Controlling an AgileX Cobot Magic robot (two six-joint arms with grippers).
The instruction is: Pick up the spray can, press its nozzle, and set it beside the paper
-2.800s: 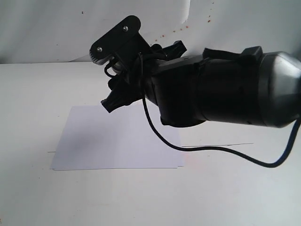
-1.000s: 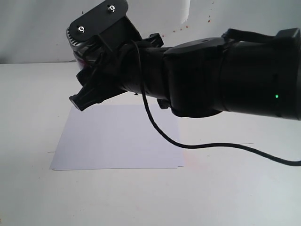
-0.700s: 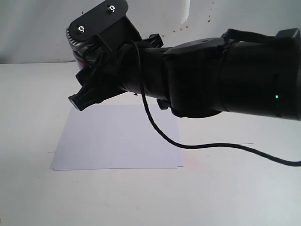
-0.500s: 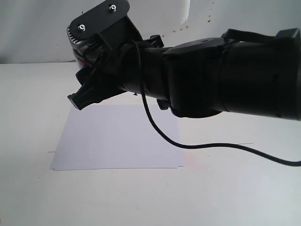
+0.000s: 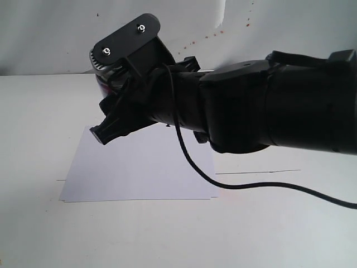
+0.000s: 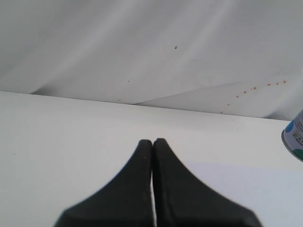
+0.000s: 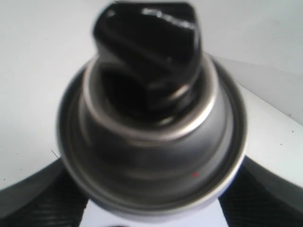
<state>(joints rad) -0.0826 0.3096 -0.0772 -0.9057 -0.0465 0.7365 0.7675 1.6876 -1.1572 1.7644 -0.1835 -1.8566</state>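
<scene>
Right hand pinched spray can, nozzle clear, paper at 6 o'clock | left hand pressed together | likely light, rigid, slick: mid-body grip suited.

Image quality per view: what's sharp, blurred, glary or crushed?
Exterior view: the black right arm fills the foreground as a near-silhouette, detail crushed; the white rectangular paper sheet is sharp. Left wrist view: the shut black left gripper is soft, the backdrop sharper. Right wrist view: the silver-topped spray can and its black plastic nozzle are too close, blurred, small glints on the nozzle.
</scene>
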